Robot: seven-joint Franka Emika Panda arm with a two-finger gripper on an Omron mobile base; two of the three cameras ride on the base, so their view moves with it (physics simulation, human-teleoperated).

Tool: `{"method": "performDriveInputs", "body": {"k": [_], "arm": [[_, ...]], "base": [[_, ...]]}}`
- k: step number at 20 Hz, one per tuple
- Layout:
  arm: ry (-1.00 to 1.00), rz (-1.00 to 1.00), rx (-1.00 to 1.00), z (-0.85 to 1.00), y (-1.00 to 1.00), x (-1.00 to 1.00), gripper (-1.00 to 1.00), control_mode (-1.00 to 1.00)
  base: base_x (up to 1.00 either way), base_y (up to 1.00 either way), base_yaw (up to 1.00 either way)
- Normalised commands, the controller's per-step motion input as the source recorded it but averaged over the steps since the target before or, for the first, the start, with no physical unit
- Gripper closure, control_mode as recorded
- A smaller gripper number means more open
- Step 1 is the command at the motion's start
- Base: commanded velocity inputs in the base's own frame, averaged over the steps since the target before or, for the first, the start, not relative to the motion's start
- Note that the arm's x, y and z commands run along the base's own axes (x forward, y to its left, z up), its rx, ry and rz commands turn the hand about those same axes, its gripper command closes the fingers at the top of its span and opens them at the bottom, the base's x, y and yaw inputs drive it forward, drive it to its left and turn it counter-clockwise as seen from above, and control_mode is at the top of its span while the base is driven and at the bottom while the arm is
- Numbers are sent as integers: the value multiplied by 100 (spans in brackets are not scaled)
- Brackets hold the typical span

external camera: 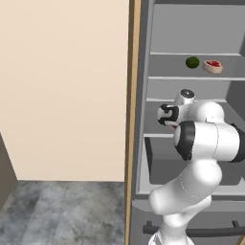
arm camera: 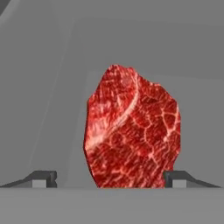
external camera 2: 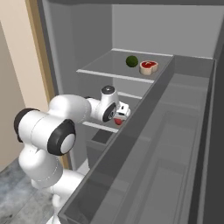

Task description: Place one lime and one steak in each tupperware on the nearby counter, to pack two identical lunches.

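While reaching into the open fridge, hand (arm camera: 110, 179) spread wide, fingertips (arm camera: 43, 178) flanking the red steak (arm camera: 131, 131) on a middle shelf (external camera 2: 98, 127), not seen pressing it. Higher up, near the front edge of the upper shelf (external camera 2: 105, 65), dark green lime (external camera 2: 131, 61) just beside the beige-rimmed steak (external camera 2: 148, 67).
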Motion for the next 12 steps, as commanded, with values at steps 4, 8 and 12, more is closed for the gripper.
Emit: {"method": "performDriveInputs", "body": {"k": [4, 8, 12], "arm": [[-4, 0, 0, 0, -23, 0, -100, -100], [0, 0, 0, 0, 0, 0, -100, -100], [0, 0, 0, -1, 0, 0, -100, -100]], "base": [[0, 0, 0], [0, 0, 0], [0, 0, 0]]}}
